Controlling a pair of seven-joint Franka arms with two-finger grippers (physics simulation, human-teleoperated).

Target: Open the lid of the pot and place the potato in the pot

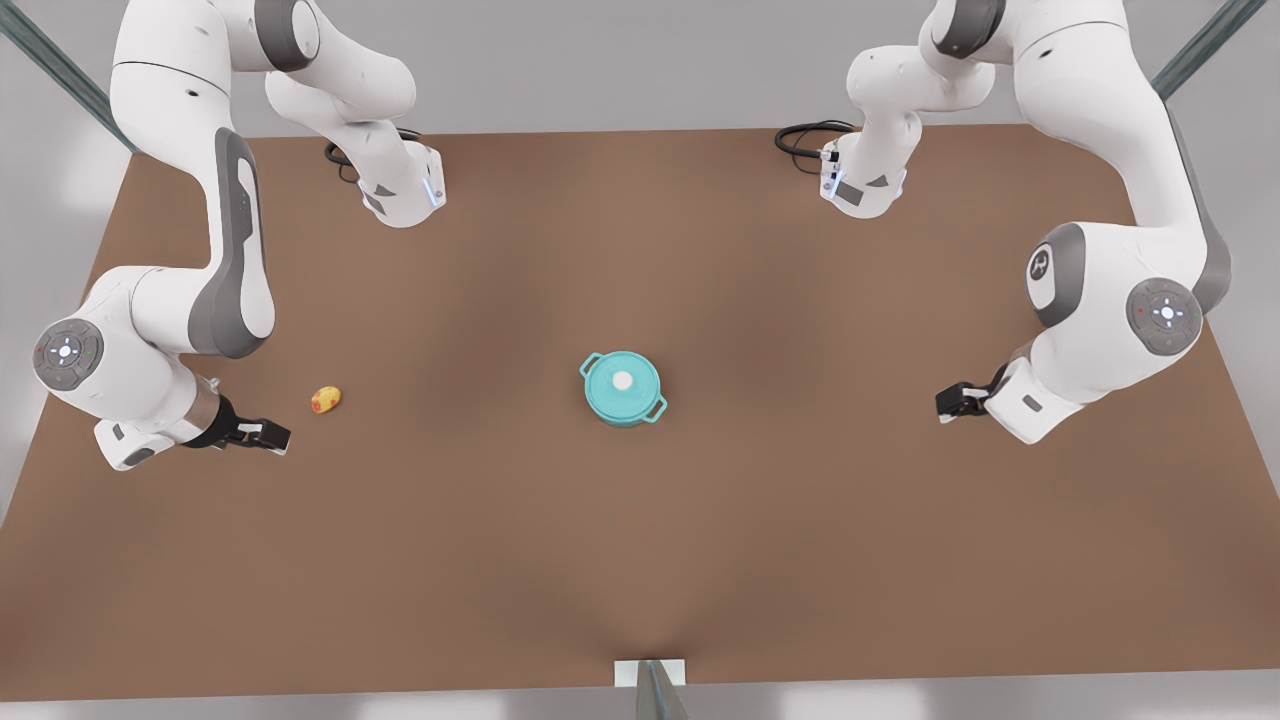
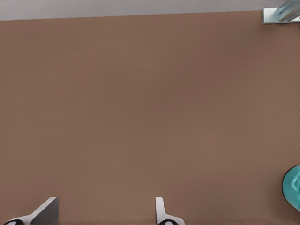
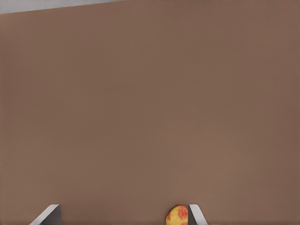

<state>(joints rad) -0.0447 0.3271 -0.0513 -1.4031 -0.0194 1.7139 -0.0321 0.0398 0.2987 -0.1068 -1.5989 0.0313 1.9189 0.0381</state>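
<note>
The teal pot (image 1: pixel 628 418) stands mid-table with the pot lid (image 1: pixel 623 381), white knob up, resting on it. The potato (image 1: pixel 326 400), yellow-orange with red patches, lies on the table toward the front view's left. My right gripper (image 1: pixel 268 436) hovers open just beside it; in the right wrist view the potato (image 3: pixel 177 216) sits by the inner side of one finger of the right gripper (image 3: pixel 123 213). My left gripper (image 1: pixel 946 402) is open at the front view's right, well away from the pot. In the left wrist view the left gripper (image 2: pixel 105 208) is over bare table and the pot (image 2: pixel 293 187) peeks in at the edge.
The brown table (image 1: pixel 640 560) stretches wide on all sides of the pot. A small metal bracket (image 1: pixel 650 676) sits at the middle of the near edge, and the same bracket (image 2: pixel 280 15) appears in the left wrist view. Both arm bases stand at the far edge.
</note>
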